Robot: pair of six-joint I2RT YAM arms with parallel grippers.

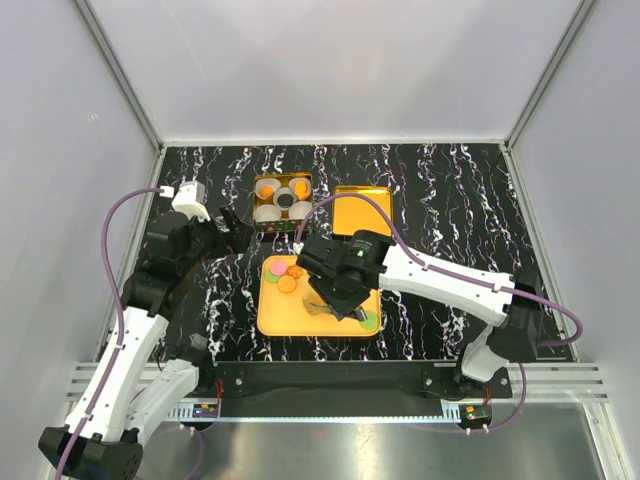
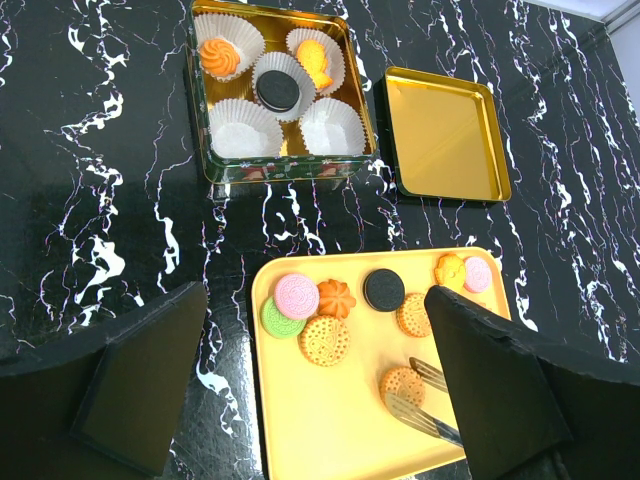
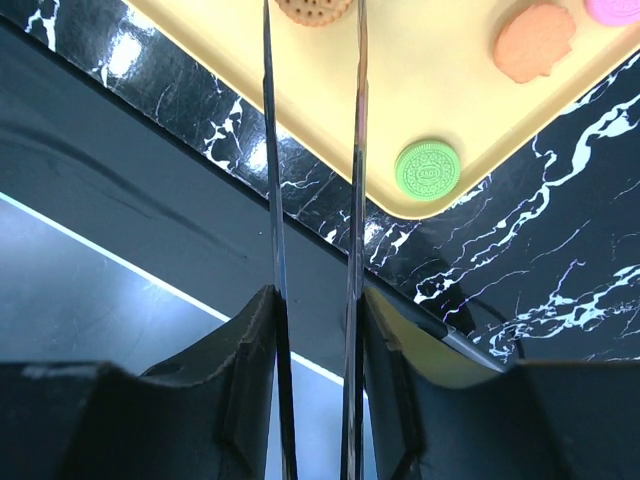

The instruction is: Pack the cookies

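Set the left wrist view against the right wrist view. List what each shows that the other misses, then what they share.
Left wrist only: the tin of paper cups, three of them filled, the gold lid beside it, and most of the cookies on the tray, framed by the open left gripper.
Right wrist only: a lone green cookie at the tray's corner, and the right gripper clamped on the tongs.
Both: the tray, the tongs, and a tan cookie between their tips.

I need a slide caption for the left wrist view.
Open left gripper faces the yellow tray, where tongs flank a tan cookie.
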